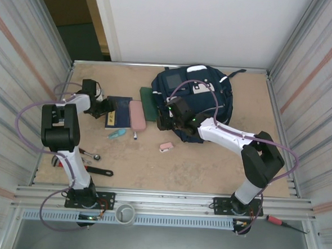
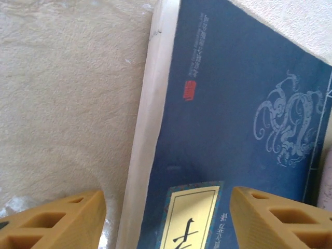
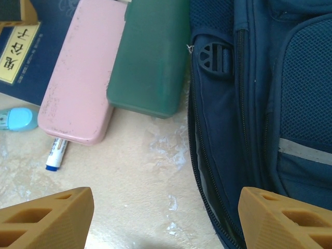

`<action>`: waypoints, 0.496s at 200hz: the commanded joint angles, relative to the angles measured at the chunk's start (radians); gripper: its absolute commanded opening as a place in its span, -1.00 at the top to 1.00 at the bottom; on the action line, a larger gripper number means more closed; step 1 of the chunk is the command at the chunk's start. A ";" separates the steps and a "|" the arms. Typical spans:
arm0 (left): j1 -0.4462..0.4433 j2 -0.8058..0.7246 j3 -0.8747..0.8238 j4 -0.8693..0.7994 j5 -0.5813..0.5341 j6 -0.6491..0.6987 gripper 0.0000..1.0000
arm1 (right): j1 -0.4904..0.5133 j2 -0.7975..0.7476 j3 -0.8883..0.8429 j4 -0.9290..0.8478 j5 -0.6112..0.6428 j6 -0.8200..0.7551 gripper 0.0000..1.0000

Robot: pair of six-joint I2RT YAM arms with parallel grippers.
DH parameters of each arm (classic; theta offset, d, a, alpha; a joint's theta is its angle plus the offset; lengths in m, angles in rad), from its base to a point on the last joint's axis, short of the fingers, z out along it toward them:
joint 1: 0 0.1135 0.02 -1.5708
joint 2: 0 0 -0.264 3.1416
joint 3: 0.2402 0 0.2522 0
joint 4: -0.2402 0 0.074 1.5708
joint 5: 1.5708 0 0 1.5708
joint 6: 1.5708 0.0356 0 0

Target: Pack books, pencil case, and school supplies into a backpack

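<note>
Navy book (image 2: 233,104) directly below left gripper (image 2: 166,207), jaws apart, straddling its white page edge. Right gripper (image 3: 166,207) likewise apart, backpack (image 3: 244,104) under right finger. Could skid off thin flat book, pinching only the edge.

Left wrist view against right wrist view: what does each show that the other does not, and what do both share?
Left wrist: the pale page edge, a red seal mark and a grey dragon drawing on the thin navy blue booklet. Right wrist: pale pink oblong pencil case, flat dark green plastic case, blue-capped white marker, small teal piece, navy fabric backpack with black buckle. Both: that booklet's yellow title label and the beige table.
</note>
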 commanded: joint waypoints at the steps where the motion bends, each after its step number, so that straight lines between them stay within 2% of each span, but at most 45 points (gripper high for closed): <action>1: -0.001 0.038 0.047 -0.097 0.013 0.048 -0.19 | -0.011 0.017 -0.019 0.010 -0.018 0.014 -0.46; 99: 0.004 0.019 0.025 -0.052 0.062 0.059 0.77 | -0.026 0.068 -0.024 0.010 -0.044 0.051 -0.46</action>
